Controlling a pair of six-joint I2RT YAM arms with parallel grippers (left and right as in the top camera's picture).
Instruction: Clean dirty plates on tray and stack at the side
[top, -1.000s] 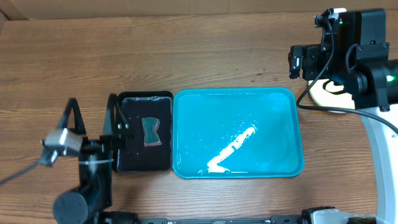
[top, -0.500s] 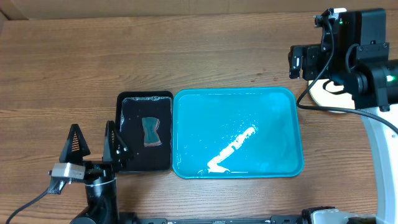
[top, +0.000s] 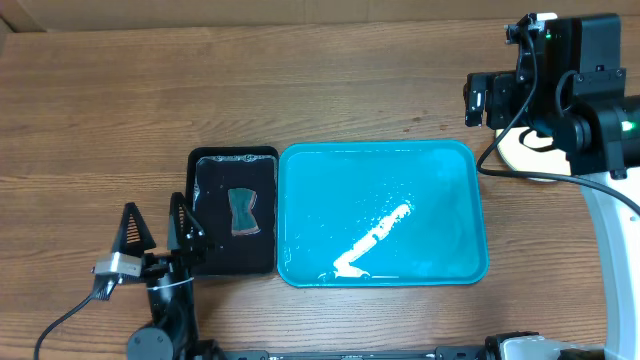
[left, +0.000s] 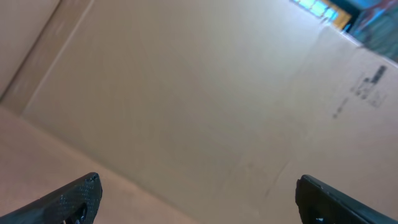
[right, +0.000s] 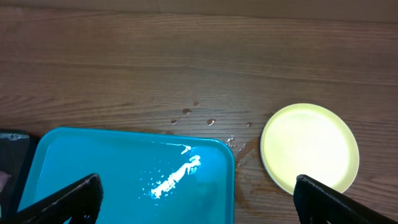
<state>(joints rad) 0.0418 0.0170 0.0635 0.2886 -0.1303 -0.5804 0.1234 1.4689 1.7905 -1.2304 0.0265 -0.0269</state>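
The turquoise tray (top: 440, 170) lies in the middle of the table, wet with white streaks, with no plates on it; it also shows in the right wrist view (right: 93, 174). A pale yellow-green plate (right: 309, 147) sits on the wood right of the tray; overhead only its edge (top: 512, 152) shows under the right arm. I cannot tell if other plates lie beneath it. My right gripper (right: 196, 199) is open and empty, high above the tray's right edge. My left gripper (top: 155, 232) is open and empty at the front left, pointing up at a cardboard wall (left: 199, 93).
A small black tray (top: 205, 175) with a dark cloth piece (top: 242, 211) lies against the turquoise tray's left side. Water drops (right: 199, 115) dot the wood behind the tray. The right arm's body (top: 570, 85) hangs over the far right.
My left arm has pulled back toward the front edge and lowered its gripper. The right arm has not moved.
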